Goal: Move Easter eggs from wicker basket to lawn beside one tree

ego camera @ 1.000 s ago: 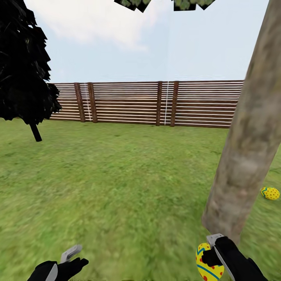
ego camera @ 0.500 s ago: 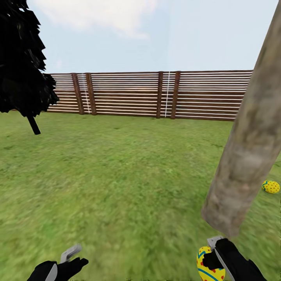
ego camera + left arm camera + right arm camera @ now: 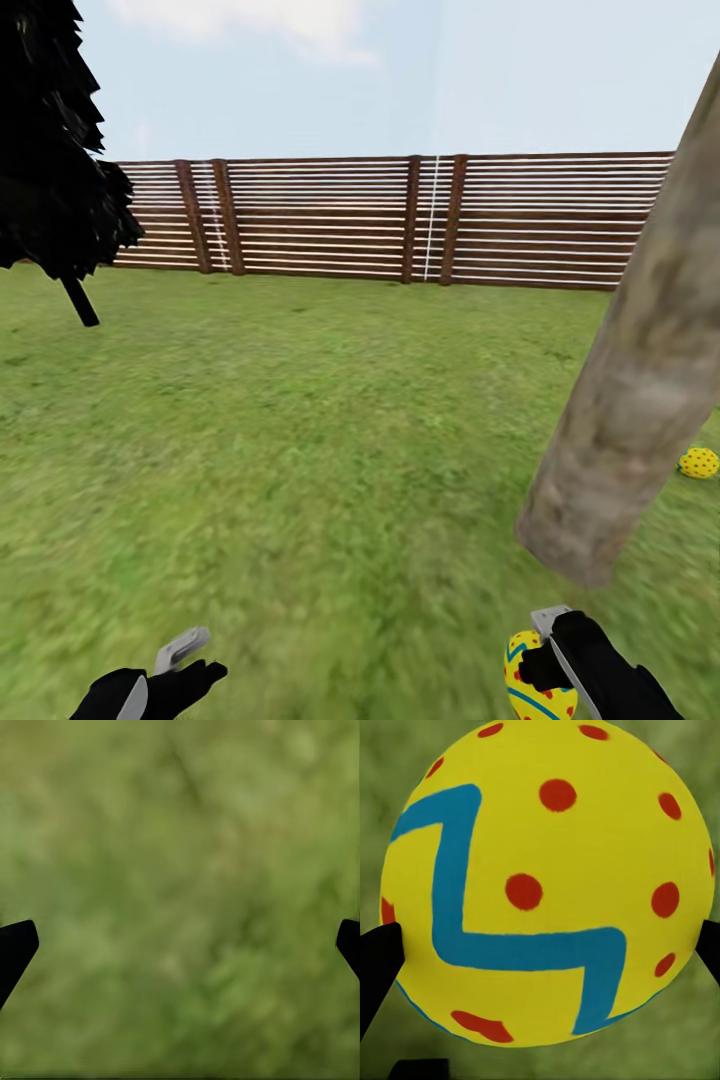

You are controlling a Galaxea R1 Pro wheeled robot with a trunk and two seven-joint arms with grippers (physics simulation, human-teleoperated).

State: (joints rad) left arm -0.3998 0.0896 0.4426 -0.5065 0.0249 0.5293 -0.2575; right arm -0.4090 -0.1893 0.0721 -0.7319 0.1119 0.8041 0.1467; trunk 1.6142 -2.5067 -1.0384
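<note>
My right gripper [image 3: 545, 660] is shut on a yellow Easter egg [image 3: 535, 675] with a blue zigzag and red dots, low at the head view's bottom right. Close up, that egg [image 3: 547, 881] sits between the two dark fingertips [image 3: 379, 960] over grass. A thick pale trunk of the tree [image 3: 640, 400] leans just beyond that hand. A second egg [image 3: 698, 462] lies on the lawn [image 3: 300, 450] right of the trunk's base. My left gripper [image 3: 175, 665] hangs open at the bottom left, its fingertips [image 3: 15, 949] wide apart above bare grass. The wicker basket is out of view.
A brown slatted fence [image 3: 400, 218] closes the far side of the garden. A small all-black tree [image 3: 55, 150] stands at the far left. Open grass stretches between me and the fence.
The whole view has tilted down and forward: fence, black tree and the lying egg have slid up the picture. Both grippers keep their places, the right one still gripping its egg.
</note>
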